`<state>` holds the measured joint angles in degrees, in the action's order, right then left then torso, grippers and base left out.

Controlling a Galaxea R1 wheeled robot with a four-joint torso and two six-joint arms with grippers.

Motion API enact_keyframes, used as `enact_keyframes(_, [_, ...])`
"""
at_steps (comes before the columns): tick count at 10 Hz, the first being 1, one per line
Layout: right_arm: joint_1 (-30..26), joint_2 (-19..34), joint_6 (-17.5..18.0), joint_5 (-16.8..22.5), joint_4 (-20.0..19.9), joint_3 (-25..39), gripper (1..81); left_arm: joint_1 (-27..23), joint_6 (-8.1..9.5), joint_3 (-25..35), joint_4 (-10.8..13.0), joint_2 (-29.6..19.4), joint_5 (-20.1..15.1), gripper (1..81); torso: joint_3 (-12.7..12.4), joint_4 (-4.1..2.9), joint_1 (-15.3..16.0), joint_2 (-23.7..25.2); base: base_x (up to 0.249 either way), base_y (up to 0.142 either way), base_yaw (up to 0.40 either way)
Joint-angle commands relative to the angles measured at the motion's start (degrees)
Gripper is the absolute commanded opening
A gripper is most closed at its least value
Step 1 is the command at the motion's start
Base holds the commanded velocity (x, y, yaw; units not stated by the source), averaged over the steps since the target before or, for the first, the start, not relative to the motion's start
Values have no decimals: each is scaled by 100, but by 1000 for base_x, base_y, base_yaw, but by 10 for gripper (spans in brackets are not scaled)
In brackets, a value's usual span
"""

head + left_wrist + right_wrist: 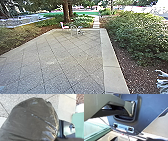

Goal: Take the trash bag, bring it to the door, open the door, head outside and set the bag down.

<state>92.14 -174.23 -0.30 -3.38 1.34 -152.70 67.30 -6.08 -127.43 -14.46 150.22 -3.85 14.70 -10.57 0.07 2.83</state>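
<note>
While the left wrist view shows the black trash bag (32, 119) large and close, bulging and creased with light catching its folds, the grip on it is hidden, so I cannot tell whether the left hand is clenched or released. Around the bag's outline show speckled paving (5, 104) and a pale border strip (65, 104). The right hand's state, too, I cannot tell; the right wrist view shows the robot's own dark plate (149, 110). In the head view, paving stretches ahead to a pink chair (62, 25), with leafy bushes (140, 35) along the right.
</note>
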Motion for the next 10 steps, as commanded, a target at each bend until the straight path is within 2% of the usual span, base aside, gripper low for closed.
enact_keyframes(1, [-24, -80, -13, 399, 59, 84, 811, -1012, 81, -54, -207, -335, -968, 10, 0, 0, 0, 0, 0, 0, 0])
enact_keyframes(3, [-6, -62, -13, 338, 15, 83, 811, -1539, 81, -151, -487, -405, -1371, 10, 2, 0, 0, -2, 0, 0, 0])
enact_keyframes(5, [3, -71, -13, 338, 41, 75, 811, -2049, 81, -282, -645, -484, -1801, 10, 5, 0, 2, -2, 0, 0, 0])
enact_keyframes(10, [20, -150, -22, 390, 86, 110, 811, -3376, 81, -652, -857, -572, -2937, 10, 11, 0, 4, -5, 0, 0, 0])
